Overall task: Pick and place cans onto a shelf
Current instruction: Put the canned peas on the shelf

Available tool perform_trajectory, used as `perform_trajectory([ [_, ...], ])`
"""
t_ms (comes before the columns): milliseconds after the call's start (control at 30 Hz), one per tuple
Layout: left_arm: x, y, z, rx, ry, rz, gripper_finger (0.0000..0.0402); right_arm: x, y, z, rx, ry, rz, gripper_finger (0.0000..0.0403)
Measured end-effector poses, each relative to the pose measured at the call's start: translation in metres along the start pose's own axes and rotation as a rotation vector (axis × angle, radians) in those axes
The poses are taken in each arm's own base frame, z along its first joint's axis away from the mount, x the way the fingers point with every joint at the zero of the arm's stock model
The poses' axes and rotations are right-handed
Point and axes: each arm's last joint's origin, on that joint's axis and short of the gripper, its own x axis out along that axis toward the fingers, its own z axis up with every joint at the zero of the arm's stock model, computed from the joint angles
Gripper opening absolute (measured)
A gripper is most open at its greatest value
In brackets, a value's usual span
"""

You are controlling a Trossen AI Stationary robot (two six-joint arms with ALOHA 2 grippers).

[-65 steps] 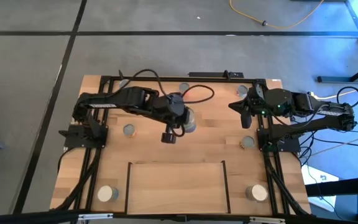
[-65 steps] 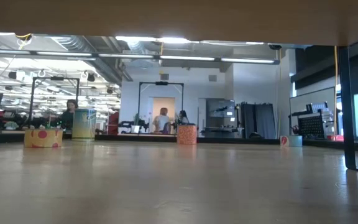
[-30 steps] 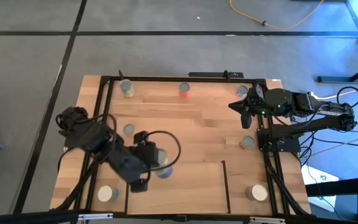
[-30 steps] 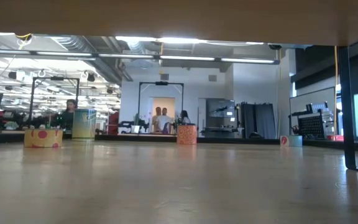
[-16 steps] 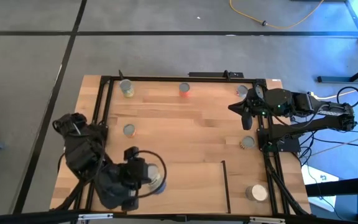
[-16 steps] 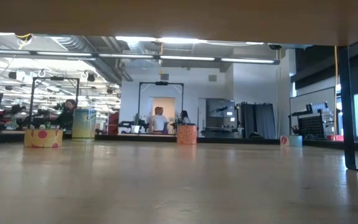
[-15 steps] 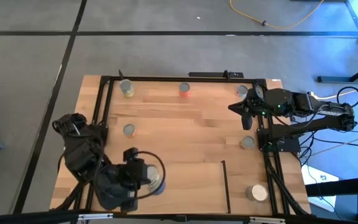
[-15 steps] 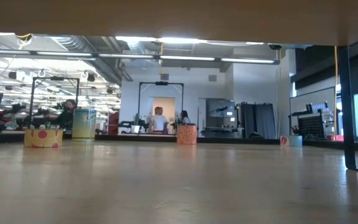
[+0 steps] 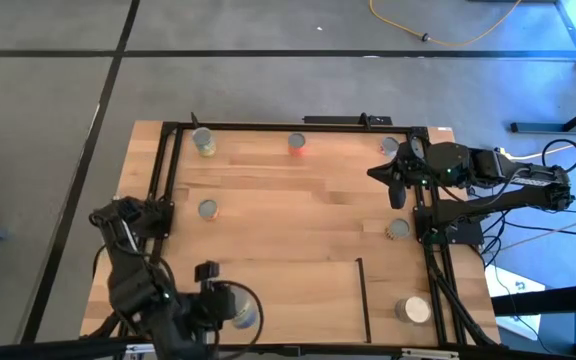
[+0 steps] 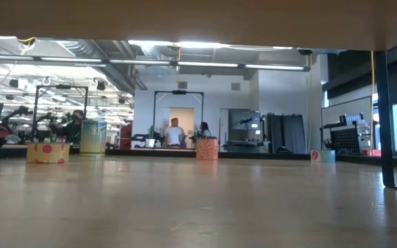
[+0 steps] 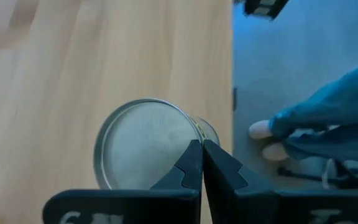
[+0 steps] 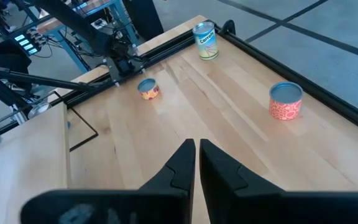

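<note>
The left claw (image 9: 211, 305), clamped on a can (image 9: 240, 312), hovers over the shelf's (image 9: 298, 300) left end; other cans wait around the worktop (image 9: 298, 200).

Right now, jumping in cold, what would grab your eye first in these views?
The left arm is folded tightly by the shelf's left end, its tool closed at the rim of a grey-topped can over that shelf. The right tool waits shut by the table's right edge, with other cans scattered along the far side.
</note>
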Motion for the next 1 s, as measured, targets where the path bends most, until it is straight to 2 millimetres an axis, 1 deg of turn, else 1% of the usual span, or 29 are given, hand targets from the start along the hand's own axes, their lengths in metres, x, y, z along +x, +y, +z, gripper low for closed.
perform_trajectory([
  [133,0.015,-0.006,-0.006,0.015,0.042,0.042,0.0000,0.000,0.000,0.000,-0.002,-0.001,0.000,0.0028],
  [433,0.034,-0.013,-0.011,0.035,0.070,0.089,0.0000,0.000,0.000,0.000,-0.003,0.000,0.000,0.0028],
  [767,0.044,-0.014,-0.014,0.044,0.127,0.098,0.0000,0.000,0.000,0.000,-0.003,0.000,-0.001,0.0028],
  [1000,0.044,-0.015,-0.013,0.013,0.131,0.093,0.0003,0.000,0.000,0.000,-0.003,-0.001,-0.001,0.0028],
])
